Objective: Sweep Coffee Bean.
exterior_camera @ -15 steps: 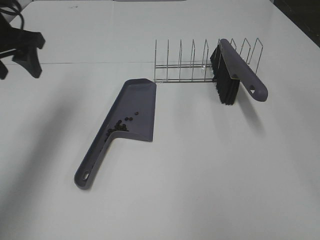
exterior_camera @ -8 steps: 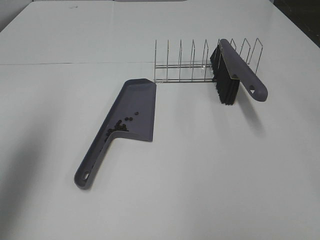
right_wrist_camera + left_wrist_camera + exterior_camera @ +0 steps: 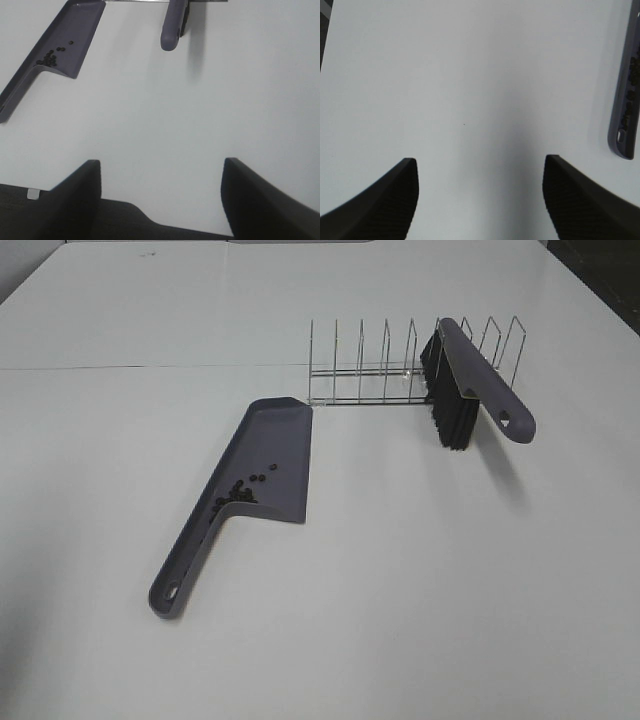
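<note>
The coffee beans (image 3: pixel 240 494) lie in a small dark heap at the handle end of a purple dustpan (image 3: pixel 270 450) flat on the white table. A purple brush (image 3: pixel 470 375) with black bristles leans tilted in a wire rack (image 3: pixel 385 365). Neither gripper shows in the high view. In the right wrist view my right gripper (image 3: pixel 161 160) stands open over bare table, well short of the dustpan (image 3: pixel 65 40), the beans (image 3: pixel 49 59) and the brush handle (image 3: pixel 171 27). My left gripper (image 3: pixel 480 159) is open over bare table, with the dustpan handle (image 3: pixel 625 100) off to one side.
The wire rack stands behind the dustpan's open lip. A seam (image 3: pixel 150 367) crosses the white table at the back. The table's dark near edge (image 3: pixel 125 220) shows under the right gripper.
A black part of the left arm, seen at the high view's upper left a second ago, has left that view. Dustpan, beans and brush have not moved.
</note>
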Controlling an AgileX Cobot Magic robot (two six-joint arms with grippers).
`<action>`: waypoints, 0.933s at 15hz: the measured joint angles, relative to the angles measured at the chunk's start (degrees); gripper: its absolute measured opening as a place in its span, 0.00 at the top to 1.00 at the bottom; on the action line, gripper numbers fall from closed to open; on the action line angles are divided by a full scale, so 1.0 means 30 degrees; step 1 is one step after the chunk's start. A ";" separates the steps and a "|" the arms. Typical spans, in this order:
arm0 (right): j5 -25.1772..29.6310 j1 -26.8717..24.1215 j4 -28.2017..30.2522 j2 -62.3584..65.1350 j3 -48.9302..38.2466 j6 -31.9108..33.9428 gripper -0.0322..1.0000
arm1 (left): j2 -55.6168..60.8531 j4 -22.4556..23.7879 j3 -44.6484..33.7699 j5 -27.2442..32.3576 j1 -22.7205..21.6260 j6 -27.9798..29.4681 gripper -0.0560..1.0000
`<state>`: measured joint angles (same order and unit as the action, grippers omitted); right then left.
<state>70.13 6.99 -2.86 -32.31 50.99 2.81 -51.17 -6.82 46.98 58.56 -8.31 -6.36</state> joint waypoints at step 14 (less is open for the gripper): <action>-0.0592 0.0019 0.2387 0.8824 -0.6742 0.0000 0.42 | 1.0562 0.1738 -0.5252 -0.1299 0.2597 0.2273 0.36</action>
<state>68.35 7.05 4.30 -5.84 30.77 2.81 -19.48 -1.60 31.23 54.66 -0.52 0.46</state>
